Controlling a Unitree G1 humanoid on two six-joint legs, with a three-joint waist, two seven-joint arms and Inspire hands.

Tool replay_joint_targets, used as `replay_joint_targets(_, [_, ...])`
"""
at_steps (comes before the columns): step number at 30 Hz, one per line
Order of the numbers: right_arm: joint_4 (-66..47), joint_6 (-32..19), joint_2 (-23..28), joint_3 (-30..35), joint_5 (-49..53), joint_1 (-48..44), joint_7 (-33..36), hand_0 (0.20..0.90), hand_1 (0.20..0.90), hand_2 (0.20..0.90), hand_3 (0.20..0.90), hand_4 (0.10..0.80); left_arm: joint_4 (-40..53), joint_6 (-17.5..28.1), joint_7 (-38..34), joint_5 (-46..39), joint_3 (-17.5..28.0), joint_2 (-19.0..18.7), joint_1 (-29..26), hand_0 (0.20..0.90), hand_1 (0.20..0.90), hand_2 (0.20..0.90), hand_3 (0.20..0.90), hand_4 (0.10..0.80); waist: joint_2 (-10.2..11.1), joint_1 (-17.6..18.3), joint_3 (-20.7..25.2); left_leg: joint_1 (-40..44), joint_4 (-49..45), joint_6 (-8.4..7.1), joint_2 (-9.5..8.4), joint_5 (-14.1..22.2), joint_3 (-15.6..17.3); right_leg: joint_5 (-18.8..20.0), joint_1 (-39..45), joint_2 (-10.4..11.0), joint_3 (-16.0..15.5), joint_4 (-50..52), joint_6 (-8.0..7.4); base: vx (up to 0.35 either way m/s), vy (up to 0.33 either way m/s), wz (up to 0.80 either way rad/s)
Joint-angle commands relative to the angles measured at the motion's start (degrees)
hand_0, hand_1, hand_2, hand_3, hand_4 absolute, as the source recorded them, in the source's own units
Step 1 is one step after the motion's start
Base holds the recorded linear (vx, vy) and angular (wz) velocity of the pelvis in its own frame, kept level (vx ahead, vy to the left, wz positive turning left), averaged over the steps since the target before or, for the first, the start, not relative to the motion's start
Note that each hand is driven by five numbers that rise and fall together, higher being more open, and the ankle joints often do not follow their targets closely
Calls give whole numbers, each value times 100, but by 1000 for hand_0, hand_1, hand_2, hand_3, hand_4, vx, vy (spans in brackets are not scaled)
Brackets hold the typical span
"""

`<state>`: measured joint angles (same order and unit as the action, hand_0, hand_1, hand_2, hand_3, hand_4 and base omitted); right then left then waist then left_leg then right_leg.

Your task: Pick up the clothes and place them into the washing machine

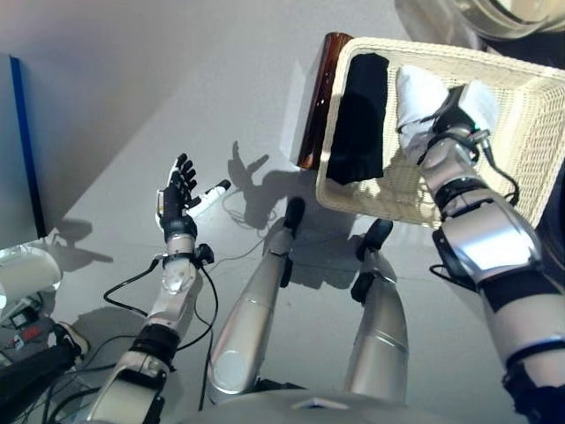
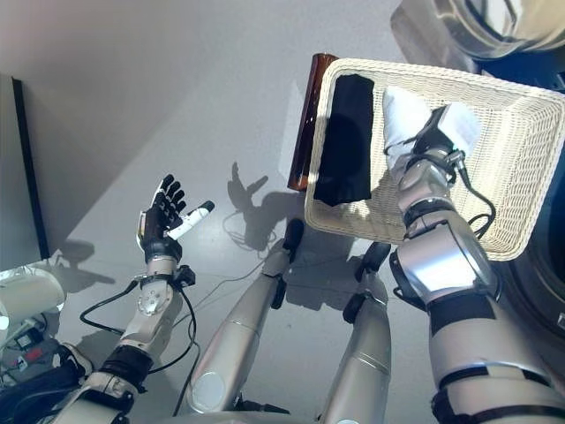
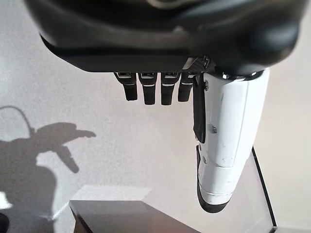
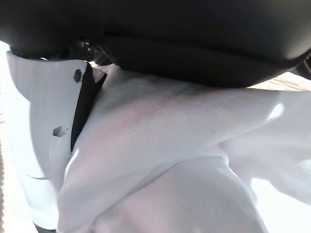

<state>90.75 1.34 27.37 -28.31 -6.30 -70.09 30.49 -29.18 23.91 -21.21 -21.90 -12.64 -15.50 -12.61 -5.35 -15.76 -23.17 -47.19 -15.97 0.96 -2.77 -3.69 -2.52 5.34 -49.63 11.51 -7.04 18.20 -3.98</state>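
In the cream woven wicker laundry basket (image 1: 530, 132), just in front of the robot, we find two garments side by side: a black folded cloth (image 1: 360, 119) toward the left rim and a white crumpled cloth (image 1: 424, 99) beside it. Our right hand (image 2: 439, 131) is down in the basket, on the white cloth. In the right wrist view that cloth fills the frame and lies against the white-covered thumb (image 4: 43, 136), and the fingers, though hidden, have closed on the fabric. Our left hand (image 1: 180, 196) hangs well apart over the bare grey floor, fingers straight and spread, holding nothing. The curved rim of a clear round tub shows just beyond the basket's far edge.

We judge the white cloth light, soft and limp — it will sag and trail once lifted, and a shallow pinch could slip off. Taking a bunched fold near its middle seems safest, so less fabric hangs to snag on the wicker rim. The black cloth, lying flatter, would want fingers worked under an edge or a fold gathered first.
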Motion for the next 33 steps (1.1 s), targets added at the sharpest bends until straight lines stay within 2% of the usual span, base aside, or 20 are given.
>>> replay_joint_targets(1, [-126,-122,370,3,246,-43,249,200,200,200,200,300,139,251,-66,124,151,-224,313,900,900,900,900,800,-407,144,118,-108,167,-298,-162,42,123,-320,439,-140,141,-107,66,-13,-9,-18])
replay_joint_targets(4, [-335,-424,482,415,861,224,249,200,200,200,200,300,-62,253,16,73,134,-235,395,900,900,900,900,800,-426,197,213,35,205,-283,-142,54,170,-266,575,-158,209,-220,54,4,-4,-13])
replay_joint_targets(7, [-475,-803,557,1070,1899,505,177,200,200,200,200,300,-215,264,96,28,119,-252,488,900,900,900,900,800,-478,251,331,240,298,-281,-126,52,214,-244,749,-169,259,-338,44,27,-4,-22])
replay_joint_targets(10, [-821,-1466,491,2059,3711,924,12,200,200,200,200,300,-345,241,175,40,72,-277,559,900,900,900,900,800,-544,315,448,462,392,-274,-109,75,271,-235,938,-181,313,-470,25,41,4,-13])
replay_joint_targets(15, [-1888,-2753,-405,3363,6884,1724,-869,200,200,200,200,300,-558,270,309,-160,-14,-207,610,900,900,900,900,800,-628,442,587,694,530,-270,-75,90,360,-219,1128,-213,410,-649,8,34,6,-16])
replay_joint_targets(18, [-2242,-3082,-718,3733,7663,1956,-1272,200,200,200,200,300,-605,321,435,-322,-99,-93,685,900,900,900,900,800,-721,488,661,772,568,-267,-67,86,390,-222,1194,-226,455,-708,10,21,-1,-17])
replay_joint_targets(25, [-2823,-3764,-913,4228,8216,2129,-1450,200,200,200,200,300,-851,441,655,-578,-288,31,839,900,900,900,900,800,-962,527,850,878,641,-274,-74,75,491,-216,1239,-265,564,-790,17,17,2,-9])
replay_joint_targets(33, [-3105,-4140,-804,4549,8173,2067,-1214,200,200,200,200,300,-908,495,783,-682,-566,124,875,900,900,900,900,800,-1230,596,1016,933,641,-287,-48,126,594,-300,1179,-317,718,-701,37,37,16,-11])
